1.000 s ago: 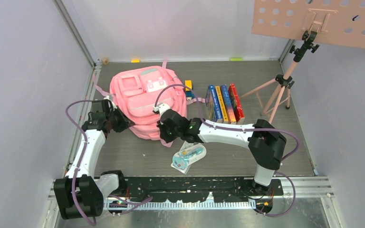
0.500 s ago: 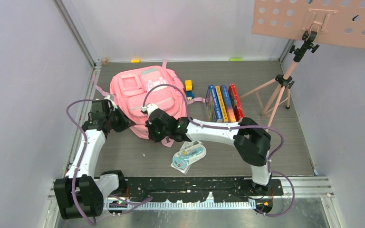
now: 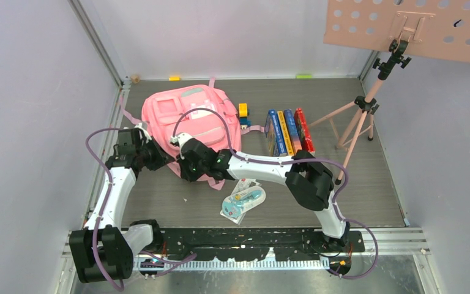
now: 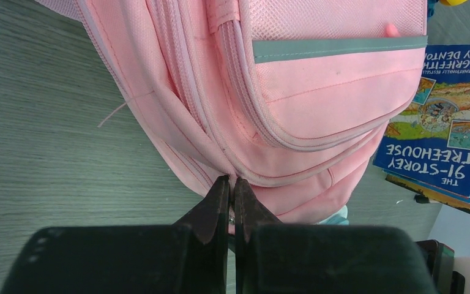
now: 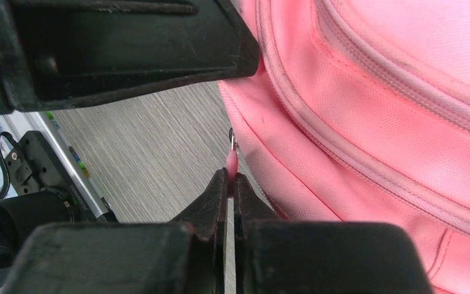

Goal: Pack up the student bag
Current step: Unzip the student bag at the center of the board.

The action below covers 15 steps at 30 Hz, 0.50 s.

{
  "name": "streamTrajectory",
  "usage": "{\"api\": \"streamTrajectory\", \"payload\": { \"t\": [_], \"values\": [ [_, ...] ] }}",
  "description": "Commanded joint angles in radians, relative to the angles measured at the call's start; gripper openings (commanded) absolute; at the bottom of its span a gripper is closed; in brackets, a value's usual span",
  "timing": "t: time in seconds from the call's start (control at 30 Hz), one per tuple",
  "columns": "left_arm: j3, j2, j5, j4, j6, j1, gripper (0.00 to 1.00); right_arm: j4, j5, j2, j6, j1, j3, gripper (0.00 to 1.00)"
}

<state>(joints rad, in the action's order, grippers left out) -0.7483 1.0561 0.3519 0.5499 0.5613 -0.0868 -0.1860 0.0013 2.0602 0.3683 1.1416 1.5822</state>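
Note:
The pink student bag [image 3: 186, 122] lies flat on the table, front pockets up. My left gripper [image 3: 161, 160] is at its near left edge, shut on a fold of bag fabric by the zipper seam [image 4: 232, 179]. My right gripper [image 3: 185, 166] is at the bag's near edge, shut on the pink zipper pull [image 5: 231, 160]. The bag fills the left wrist view [image 4: 294, 98] and the right wrist view [image 5: 373, 135]. The left gripper's body shows at the top of the right wrist view [image 5: 116, 43].
A pencil case in clear packaging [image 3: 242, 202] lies near the front. Several books [image 3: 287, 131] lie right of the bag; one reads "91-Storey Treehouse" [image 4: 440, 147]. A yellow and blue toy [image 3: 243, 112] sits beside the bag. A music stand tripod [image 3: 361, 116] stands far right.
My right gripper has moved left along the bag's near edge, toward my left gripper. The left arm has stayed in place.

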Motion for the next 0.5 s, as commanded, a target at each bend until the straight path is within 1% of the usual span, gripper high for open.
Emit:
{"api": "streamTrajectory", "payload": {
  "t": [0.0, 0.07, 0.1, 0.13, 0.17, 0.2, 0.23, 0.27, 0.33, 0.47],
  "values": [
    [-0.040, -0.019, 0.076, -0.063, -0.022, 0.010, 0.00, 0.021, -0.019, -0.045, -0.047, 0.007, 0.027, 0.12],
    [-0.041, -0.020, 0.069, -0.058, -0.025, 0.010, 0.00, 0.014, -0.012, -0.124, -0.073, 0.007, -0.017, 0.29],
    [-0.040, -0.020, 0.067, -0.058, -0.025, 0.010, 0.00, 0.012, -0.007, -0.147, -0.088, 0.007, -0.037, 0.33],
    [-0.040, -0.020, 0.067, -0.056, -0.027, 0.011, 0.00, 0.009, -0.005, -0.198, -0.096, 0.007, -0.074, 0.41],
    [-0.040, -0.017, 0.067, -0.056, -0.026, 0.010, 0.00, 0.005, 0.023, -0.224, -0.115, 0.006, -0.108, 0.44],
    [-0.040, -0.016, 0.067, -0.055, -0.027, 0.011, 0.00, -0.006, 0.029, -0.268, -0.127, 0.004, -0.123, 0.50],
    [-0.041, -0.014, 0.068, -0.054, -0.026, 0.010, 0.00, -0.014, 0.040, -0.291, -0.150, 0.003, -0.150, 0.53],
    [-0.040, -0.014, 0.067, -0.053, -0.028, 0.010, 0.00, -0.025, 0.046, -0.327, -0.169, 0.000, -0.162, 0.57],
    [-0.040, -0.013, 0.068, -0.053, -0.028, 0.010, 0.00, -0.032, 0.070, -0.366, -0.197, -0.012, -0.200, 0.62],
    [-0.040, -0.013, 0.067, -0.048, -0.030, 0.011, 0.00, -0.024, 0.112, -0.383, -0.264, -0.044, -0.241, 0.66]
  ]
}}
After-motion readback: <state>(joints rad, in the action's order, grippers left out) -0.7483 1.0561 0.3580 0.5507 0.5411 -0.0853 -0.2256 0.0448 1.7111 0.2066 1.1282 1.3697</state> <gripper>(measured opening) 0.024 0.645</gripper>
